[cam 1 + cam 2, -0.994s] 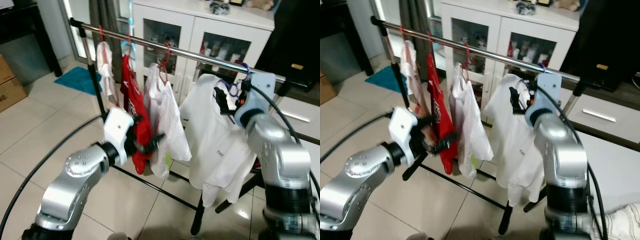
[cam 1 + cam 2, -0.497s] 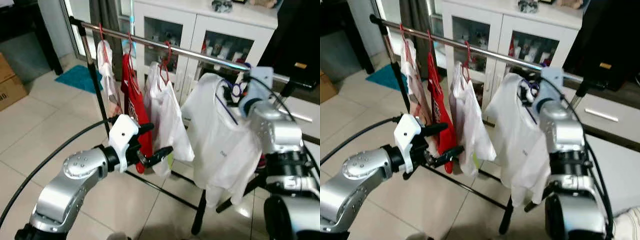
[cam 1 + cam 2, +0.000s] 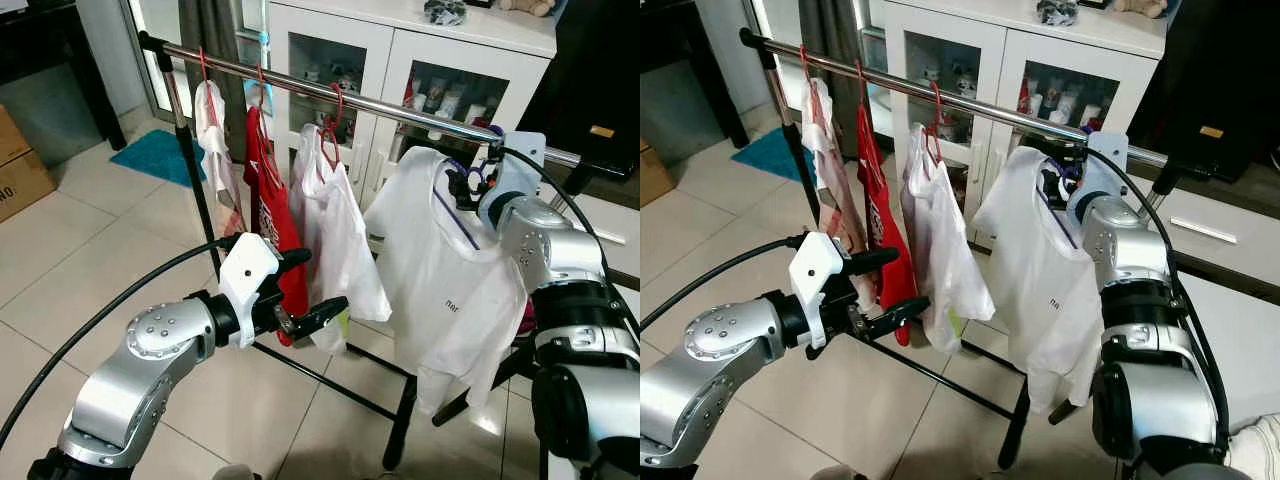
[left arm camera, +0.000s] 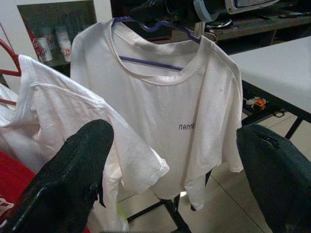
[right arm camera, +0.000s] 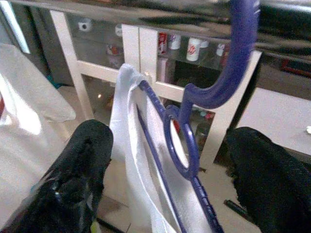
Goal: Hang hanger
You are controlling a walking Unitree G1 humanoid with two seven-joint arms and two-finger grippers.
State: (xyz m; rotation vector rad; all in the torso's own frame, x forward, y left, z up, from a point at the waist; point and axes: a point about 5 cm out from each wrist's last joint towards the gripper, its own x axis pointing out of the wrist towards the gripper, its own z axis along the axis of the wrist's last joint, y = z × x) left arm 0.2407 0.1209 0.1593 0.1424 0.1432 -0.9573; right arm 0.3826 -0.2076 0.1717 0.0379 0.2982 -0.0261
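Observation:
A purple hanger (image 5: 194, 126) carries a white T-shirt (image 3: 440, 290), and its hook curves up over the chrome rail (image 3: 380, 105) near the right end. My right gripper (image 5: 170, 136) is open at the hanger's neck (image 3: 468, 187), one finger on each side and neither touching it. Lower down, my left gripper (image 3: 327, 278) is open in front of the red and white garments, with nothing between its fingers (image 4: 82, 165). The T-shirt's front faces it in the left wrist view.
On the same rail hang a pale garment (image 3: 212, 130), a red one (image 3: 268, 210) and a white one on a red hanger (image 3: 335, 230). A white glass-door cabinet (image 3: 400, 50) stands behind. The rack's black foot (image 3: 400, 430), a black cable (image 3: 90, 320) and a cardboard box (image 3: 15, 160) are on the tiled floor.
The right arm shifted a little at the rail and the T-shirt now hangs straighter. The left gripper came away from the red garment, fingers still wide apart.

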